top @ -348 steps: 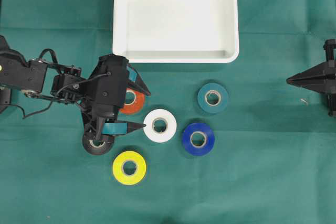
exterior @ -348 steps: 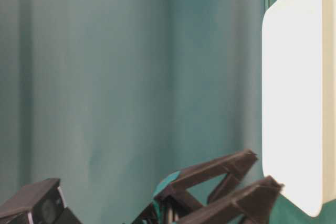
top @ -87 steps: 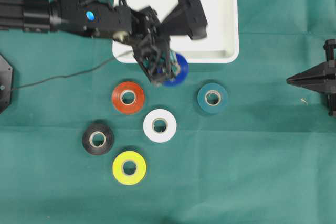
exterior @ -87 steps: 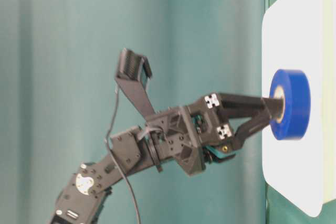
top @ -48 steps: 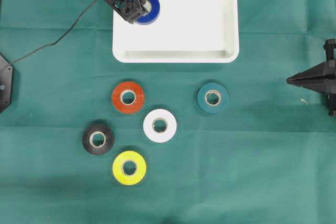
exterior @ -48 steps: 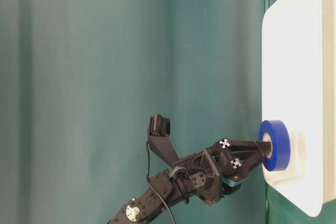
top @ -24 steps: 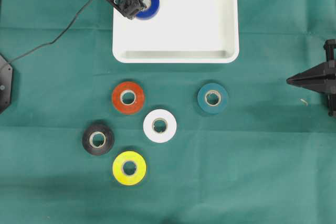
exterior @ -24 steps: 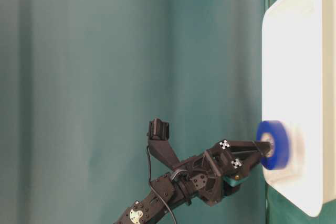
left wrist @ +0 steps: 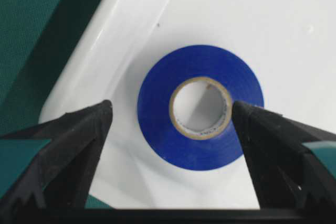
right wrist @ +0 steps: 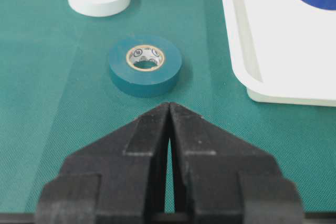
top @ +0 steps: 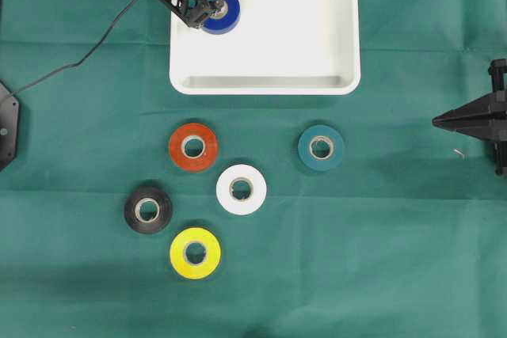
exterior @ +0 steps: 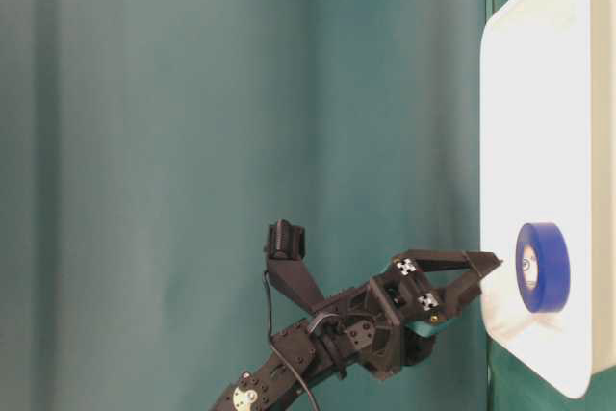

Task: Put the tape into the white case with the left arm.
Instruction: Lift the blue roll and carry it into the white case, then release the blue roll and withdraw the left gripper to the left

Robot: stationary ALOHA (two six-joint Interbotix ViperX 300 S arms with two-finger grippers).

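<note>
Blue tape (left wrist: 200, 106) lies flat in the case's (top: 317, 37) corner; left gripper (left wrist: 170, 116) gapes wide, holding nothing; right gripper (right wrist: 169, 109) pinched closed, empty.

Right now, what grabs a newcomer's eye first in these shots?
The blue tape roll lying flat in the far-left corner of the shallow white plastic case, with the left gripper open over it. Next, five coloured tape rolls on the green cloth below: red, white, teal, black, yellow.

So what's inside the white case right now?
One blue tape roll lies flat in a corner of the white case, the open left gripper above it. Nothing else shows inside.
</note>
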